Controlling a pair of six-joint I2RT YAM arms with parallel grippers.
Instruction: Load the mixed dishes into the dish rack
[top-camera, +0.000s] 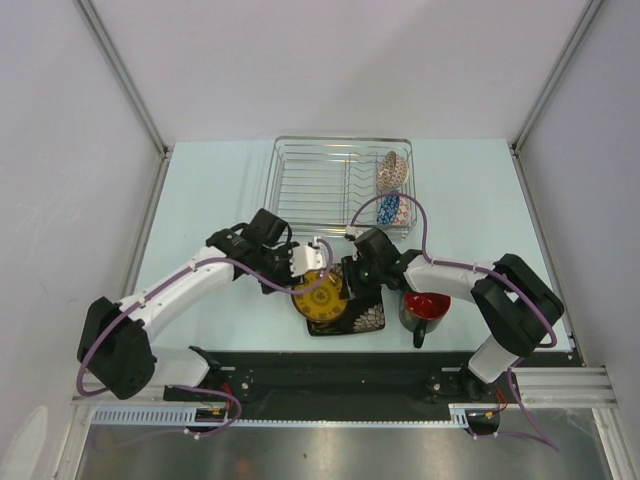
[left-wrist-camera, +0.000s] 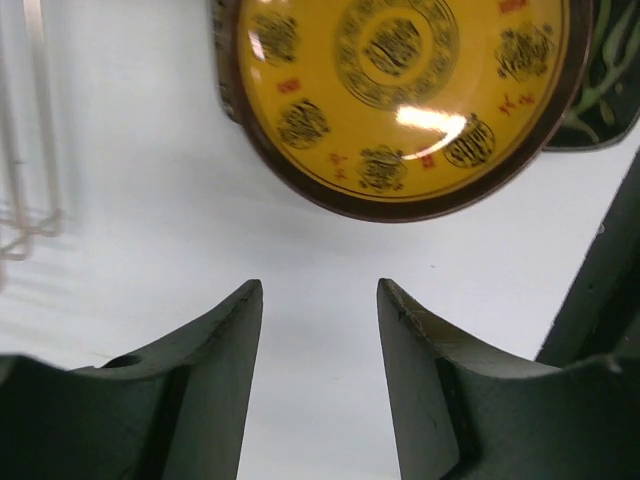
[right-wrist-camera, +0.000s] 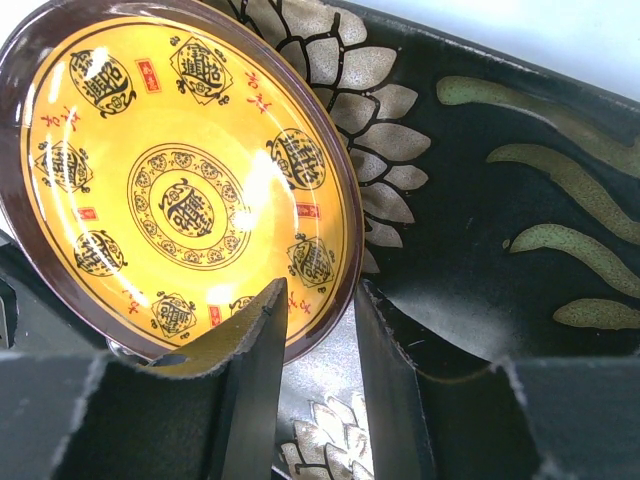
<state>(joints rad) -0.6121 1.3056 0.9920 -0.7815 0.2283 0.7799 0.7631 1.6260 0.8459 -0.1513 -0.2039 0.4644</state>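
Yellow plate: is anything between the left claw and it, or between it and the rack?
Nothing visible before the left claw: only bare table up to the yellow plate. The right claw straddles its rim. Toward the dish rack, the two claws themselves stand in between; the rack's left part looks free.

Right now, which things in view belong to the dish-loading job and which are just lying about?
Job: rack, pink bowl, blue bowl, yellow plate, dark square plate, mug.
Not job: table, frame rails.
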